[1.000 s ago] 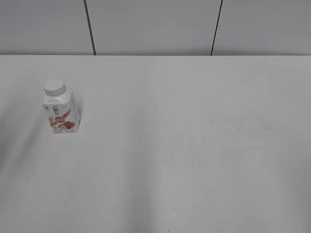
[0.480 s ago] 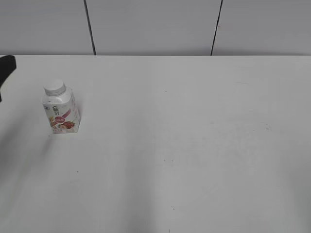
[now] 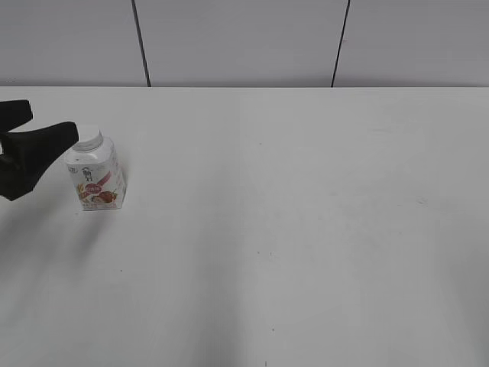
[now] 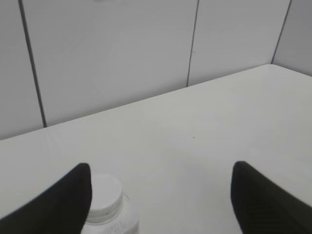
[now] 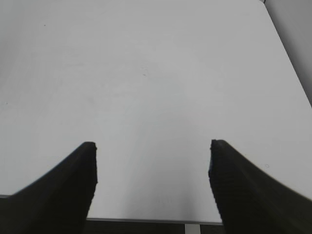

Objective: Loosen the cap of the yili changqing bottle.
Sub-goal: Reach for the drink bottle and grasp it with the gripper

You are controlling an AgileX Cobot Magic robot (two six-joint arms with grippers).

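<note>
The yili changqing bottle stands upright at the left of the table, white with a pink-red strawberry label. Its white cap is on the neck. My left gripper reaches in from the left edge, open, with its nearer fingertip just left of the cap. In the left wrist view the cap and bottle shoulder sit beside the left finger, and the left gripper is wide open and empty. My right gripper is open and empty over bare table; it is out of the exterior view.
The white table runs back to a grey panelled wall. The right wrist view shows the table's front edge just below the right gripper. A side wall meets the table at the far right in the left wrist view.
My left gripper has come in from the left edge and moved right, up to the bottle's cap. The bottle has not moved.
</note>
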